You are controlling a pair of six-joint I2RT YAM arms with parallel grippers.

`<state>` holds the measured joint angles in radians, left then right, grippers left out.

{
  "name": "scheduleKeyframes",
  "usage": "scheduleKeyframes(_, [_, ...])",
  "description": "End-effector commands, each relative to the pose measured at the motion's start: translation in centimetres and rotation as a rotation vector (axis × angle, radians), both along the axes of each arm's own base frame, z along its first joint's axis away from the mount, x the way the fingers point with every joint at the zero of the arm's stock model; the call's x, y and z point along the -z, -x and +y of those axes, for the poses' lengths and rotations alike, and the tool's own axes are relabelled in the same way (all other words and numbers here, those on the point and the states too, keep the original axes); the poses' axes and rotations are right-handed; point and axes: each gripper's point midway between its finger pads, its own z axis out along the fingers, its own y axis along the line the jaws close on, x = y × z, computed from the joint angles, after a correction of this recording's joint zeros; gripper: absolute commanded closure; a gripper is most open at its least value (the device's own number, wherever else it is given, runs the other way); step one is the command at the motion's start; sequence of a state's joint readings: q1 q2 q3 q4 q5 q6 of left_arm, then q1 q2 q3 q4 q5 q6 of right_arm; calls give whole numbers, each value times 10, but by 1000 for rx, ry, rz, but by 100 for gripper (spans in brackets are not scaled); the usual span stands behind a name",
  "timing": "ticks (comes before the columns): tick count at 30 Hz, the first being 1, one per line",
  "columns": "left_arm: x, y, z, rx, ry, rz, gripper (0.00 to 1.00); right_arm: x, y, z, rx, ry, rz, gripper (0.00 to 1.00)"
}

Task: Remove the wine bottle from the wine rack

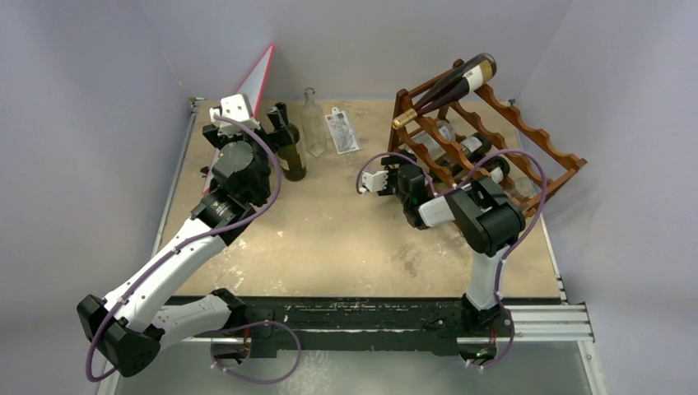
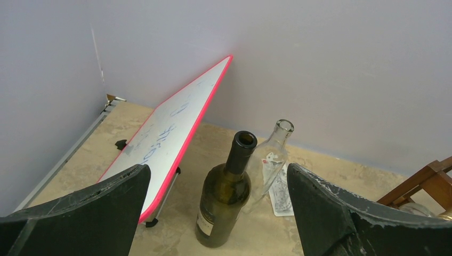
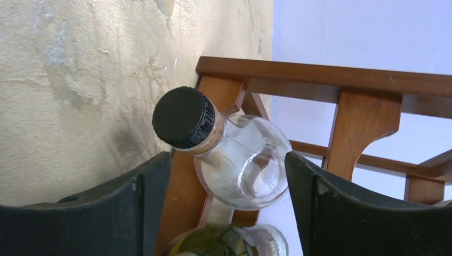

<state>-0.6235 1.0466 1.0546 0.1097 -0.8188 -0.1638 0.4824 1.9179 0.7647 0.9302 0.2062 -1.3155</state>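
Wine bottle (image 3: 234,160), clear glass with a black cap, lies in the wine rack (image 1: 535,136) at the upper right of the top view. Its neck points out at the right gripper (image 3: 226,162), the nearer one. Jaws are spread either side of its shoulder; I can't tell contact. Rack also holds a dark gold-foiled bottle (image 1: 449,86) on top. Left gripper (image 2: 217,170) is spread wide, upper left.

Pale lavender walls (image 1: 370,33) enclose a scuffed beige tabletop (image 1: 329,239)
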Motion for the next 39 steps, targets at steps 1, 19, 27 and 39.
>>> scheduleKeyframes(1, [-30, 6, 6, -1, 50, -75, 0, -28, -19, 18, -59, 7, -119, 25])
scheduleKeyframes(19, [-26, -6, 13, 3, 95, -72, 0, -35, 5, 38, -60, -47, -173, 80])
scheduleKeyframes(27, [-27, -5, 15, 4, 91, -75, 0, -46, 32, 75, -64, -167, -195, 100])
scheduleKeyframes(39, [-28, -3, 20, -16, 96, -82, 0, -74, 72, 131, -160, -251, -117, 100])
